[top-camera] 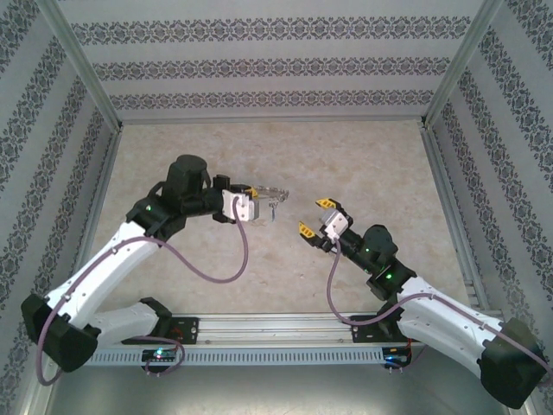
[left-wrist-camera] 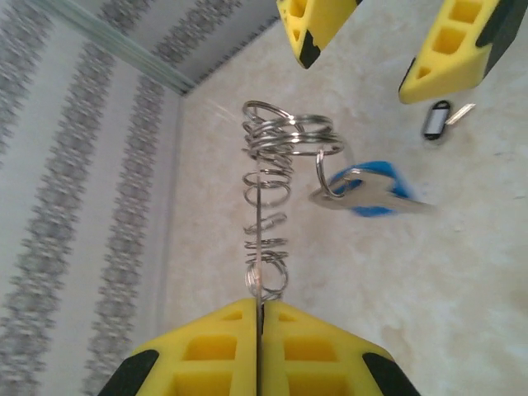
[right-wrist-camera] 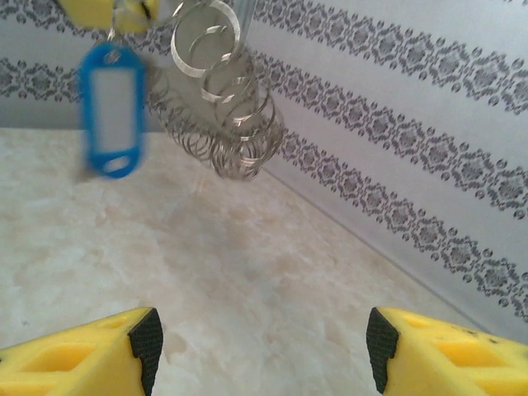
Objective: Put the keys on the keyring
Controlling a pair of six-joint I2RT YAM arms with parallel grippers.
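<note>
My left gripper is shut on the thin wire of the keyring and holds it above the table. The wire is strung with several small silvery rings. One key with a blue-and-white oval head dangles from it by a ring. A second key with a dark tag lies on the table beyond. To the right of the ring and apart from it, my right gripper stands open with nothing between its fingers, its fingertips pointing at the ring.
The marbled table is enclosed by patterned walls and aluminium frame posts. Both arms meet near the table's middle, their cables looping toward the front rail.
</note>
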